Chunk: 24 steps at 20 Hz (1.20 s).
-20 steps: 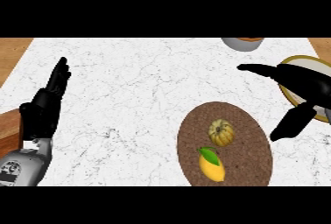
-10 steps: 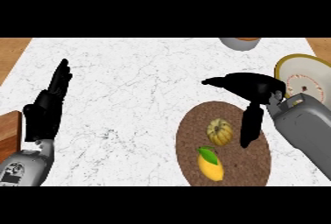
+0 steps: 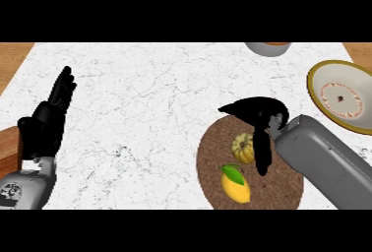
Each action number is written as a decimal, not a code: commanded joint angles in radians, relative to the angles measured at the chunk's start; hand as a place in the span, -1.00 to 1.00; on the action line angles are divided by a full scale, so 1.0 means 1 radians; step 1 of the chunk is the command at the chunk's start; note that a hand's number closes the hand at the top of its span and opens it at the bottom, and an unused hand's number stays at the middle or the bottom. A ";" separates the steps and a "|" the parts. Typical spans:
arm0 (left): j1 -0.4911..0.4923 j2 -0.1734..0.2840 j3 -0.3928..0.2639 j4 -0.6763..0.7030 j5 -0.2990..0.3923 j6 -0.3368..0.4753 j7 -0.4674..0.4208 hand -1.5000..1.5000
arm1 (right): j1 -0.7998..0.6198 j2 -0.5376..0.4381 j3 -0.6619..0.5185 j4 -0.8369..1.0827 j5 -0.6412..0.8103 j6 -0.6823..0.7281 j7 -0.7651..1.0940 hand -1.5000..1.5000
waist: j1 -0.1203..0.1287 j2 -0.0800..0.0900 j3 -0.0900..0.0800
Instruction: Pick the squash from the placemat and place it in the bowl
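Now the right hand [image 3: 256,114] hangs open above the squash [image 3: 243,147], holding nothing, thumb trailing down beside it. The squash sits on the placemat [image 3: 280,189], with a lemon [image 3: 235,184] at its six o'clock. Best to lower straight, curl round the squash alone, then carry toward the bowl [image 3: 324,74] at two o'clock. The left hand [image 3: 47,123] rests open at nine o'clock.

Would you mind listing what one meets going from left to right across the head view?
Left hand resting open at the left edge → lemon on the placemat → squash → right hand, open just right of the squash → bowl at the right edge.
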 commanded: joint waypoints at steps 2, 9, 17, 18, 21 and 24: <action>0.069 -0.017 0.017 -0.040 -0.001 -0.016 -0.045 0.00 | 0.053 0.026 0.016 0.053 0.110 0.024 -0.010 -1.00 | 0.002 0.000 0.000; -0.030 -0.063 0.034 0.027 -0.054 -0.020 -0.006 0.00 | 0.068 0.051 -0.048 0.166 0.267 0.034 -0.192 -1.00 | -0.002 0.002 0.001; -0.018 -0.054 0.091 -0.012 -0.052 -0.085 0.032 0.00 | 0.150 0.130 -0.084 0.159 0.388 0.050 -0.210 -1.00 | -0.004 -0.001 0.001; -0.057 -0.053 0.112 0.082 -0.037 -0.094 -0.026 0.00 | 0.213 0.115 -0.042 0.151 0.421 -0.014 -0.248 -1.00 | -0.008 0.000 0.001; 0.017 -0.052 0.103 0.012 -0.047 -0.096 -0.031 0.00 | 0.149 0.105 0.005 0.265 0.485 -0.001 -0.394 1.00 | 0.003 0.001 0.001; 0.016 -0.067 0.113 0.046 -0.058 -0.097 -0.061 0.00 | 0.185 0.121 0.012 0.237 0.554 -0.078 -0.440 1.00 | -0.003 0.000 0.001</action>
